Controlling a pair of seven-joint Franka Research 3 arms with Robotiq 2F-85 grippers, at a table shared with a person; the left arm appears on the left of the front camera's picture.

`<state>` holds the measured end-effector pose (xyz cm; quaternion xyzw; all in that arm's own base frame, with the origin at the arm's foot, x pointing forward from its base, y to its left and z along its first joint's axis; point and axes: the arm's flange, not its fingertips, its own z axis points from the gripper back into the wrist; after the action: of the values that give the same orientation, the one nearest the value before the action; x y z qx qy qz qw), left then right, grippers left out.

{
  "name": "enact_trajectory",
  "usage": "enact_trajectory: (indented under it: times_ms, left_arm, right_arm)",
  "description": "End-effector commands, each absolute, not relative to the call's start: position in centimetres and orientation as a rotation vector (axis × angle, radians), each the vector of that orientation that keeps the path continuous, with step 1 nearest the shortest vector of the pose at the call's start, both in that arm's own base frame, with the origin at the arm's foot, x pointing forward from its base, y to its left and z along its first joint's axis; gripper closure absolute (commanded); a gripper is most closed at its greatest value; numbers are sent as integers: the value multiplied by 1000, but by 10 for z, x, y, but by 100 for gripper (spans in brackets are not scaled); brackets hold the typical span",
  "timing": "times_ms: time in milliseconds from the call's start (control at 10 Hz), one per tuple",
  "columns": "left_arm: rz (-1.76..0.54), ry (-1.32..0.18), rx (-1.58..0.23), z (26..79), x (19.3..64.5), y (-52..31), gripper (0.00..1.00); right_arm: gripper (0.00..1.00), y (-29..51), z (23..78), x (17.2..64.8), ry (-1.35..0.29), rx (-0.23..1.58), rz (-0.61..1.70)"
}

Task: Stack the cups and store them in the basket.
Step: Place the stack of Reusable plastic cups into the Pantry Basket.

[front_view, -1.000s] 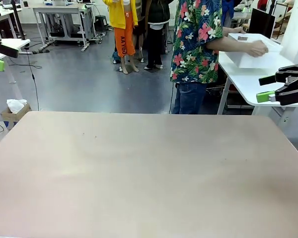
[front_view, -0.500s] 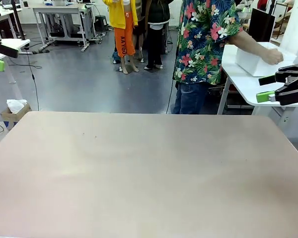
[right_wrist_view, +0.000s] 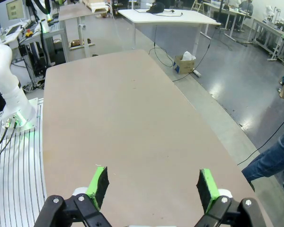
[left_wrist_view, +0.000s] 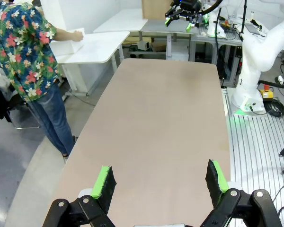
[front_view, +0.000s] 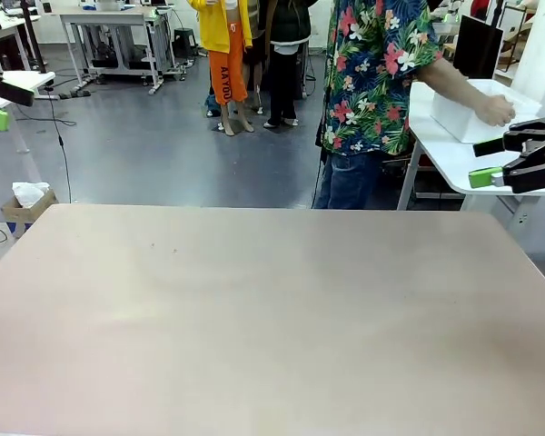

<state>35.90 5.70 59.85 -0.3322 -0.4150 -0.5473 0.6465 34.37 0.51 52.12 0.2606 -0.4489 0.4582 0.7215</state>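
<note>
Left gripper point(left_wrist_view: 160, 182): jaws spread wide, nothing between pads, above near end of bare tan table point(left_wrist_view: 165, 118). Right gripper point(right_wrist_view: 152, 186): jaws spread wide, nothing held, above table's opposite end. Basket point(front_view: 470, 110): white bin on white side table point(front_view: 454, 154) beyond table's far right corner, well apart from both grippers. Person in floral shirt point(front_view: 374, 73) stands at far side, hand point(front_view: 497, 110) touching basket.

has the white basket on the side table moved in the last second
Yes. The person's hand has drawn the basket rightward along the side table, toward the right tool.
</note>
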Motion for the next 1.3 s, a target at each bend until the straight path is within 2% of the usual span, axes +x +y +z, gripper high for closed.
enact_trajectory:
  times_ms: [0, 1200]
  left_arm:
    - [-1239, -959, -774, 603, 359, 56, 0]
    - [-1239, -959, -774, 603, 359, 56, 0]
  right_arm:
    - [0, 7, 523, 347, -1015, 591, 1004]
    - [0, 7, 523, 347, -1015, 591, 1004]
